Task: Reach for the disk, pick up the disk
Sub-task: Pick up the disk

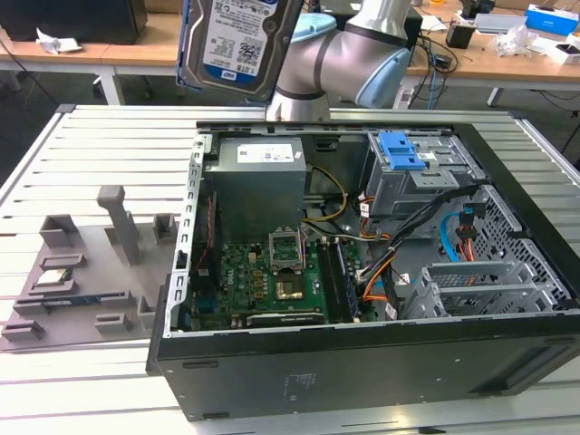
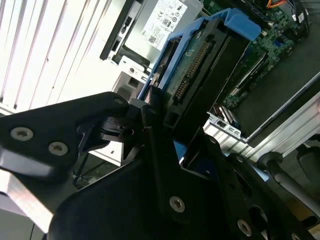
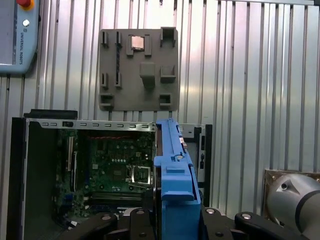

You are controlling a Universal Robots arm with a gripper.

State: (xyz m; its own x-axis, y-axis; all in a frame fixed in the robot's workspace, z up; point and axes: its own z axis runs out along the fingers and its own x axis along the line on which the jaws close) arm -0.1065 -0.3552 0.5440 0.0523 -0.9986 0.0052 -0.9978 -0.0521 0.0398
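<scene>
Below the pincer [image 3: 176,220] an open black metal computer case [image 1: 362,367] lies on a slatted aluminium table [image 1: 100,127]. Almost straight under the pincer sits a boxy grey power supply [image 1: 254,186], with a green motherboard [image 1: 258,276] beside it and a blue-topped grey metal drive cage [image 1: 412,172] farther off. Well to one side, outside the case, a grey moulded fixture tray [image 1: 91,272] holds a small square silver chip [image 1: 53,278].

A tray [image 1: 91,272] lies beside the computer case [image 1: 362,362], the disk [image 1: 237,41] above it.
</scene>
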